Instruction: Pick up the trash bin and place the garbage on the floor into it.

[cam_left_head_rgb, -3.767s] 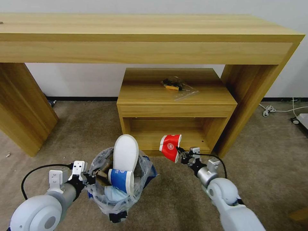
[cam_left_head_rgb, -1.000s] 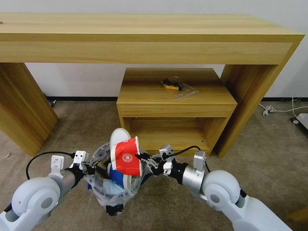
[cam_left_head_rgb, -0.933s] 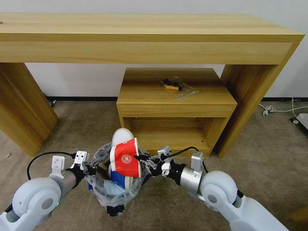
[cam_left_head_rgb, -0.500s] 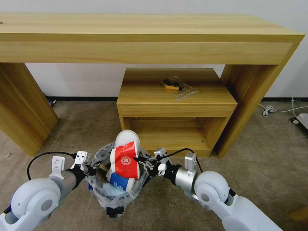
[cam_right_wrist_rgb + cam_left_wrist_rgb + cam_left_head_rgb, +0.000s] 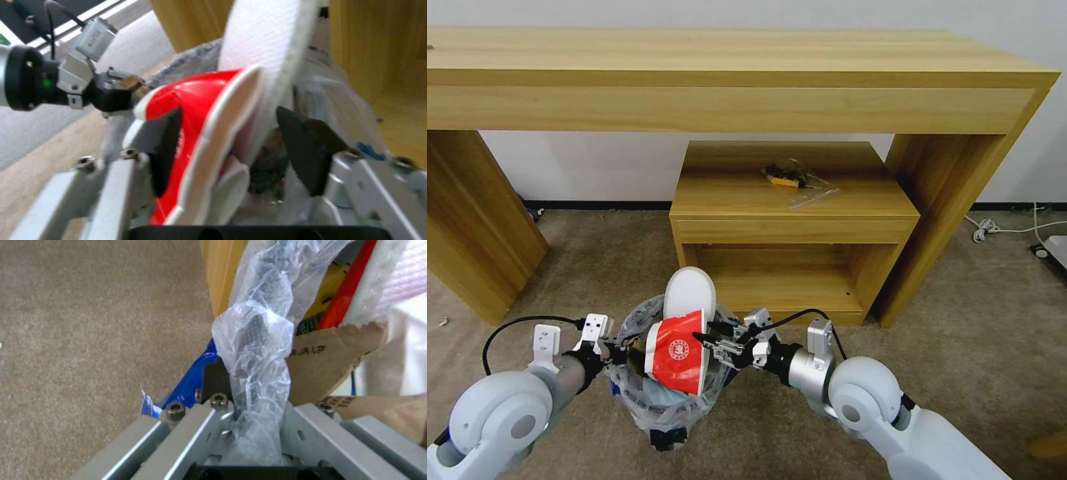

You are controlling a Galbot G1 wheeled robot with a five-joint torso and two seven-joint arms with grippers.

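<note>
Trash bin (image 5: 670, 393) held above the beige floor (image 5: 594, 267) before the low shelf (image 5: 790, 200): rim clamped by left claw (image 5: 616, 353). Right claw (image 5: 710, 337) spread beside red cup (image 5: 677, 350) at bin's mouth.

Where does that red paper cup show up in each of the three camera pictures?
Head view: red cup lies atop the trash bin, beside the right gripper.
Left wrist view: a red sliver behind cardboard, perhaps the cup.
Right wrist view: centre.
Shared landmark: white insole.
</note>
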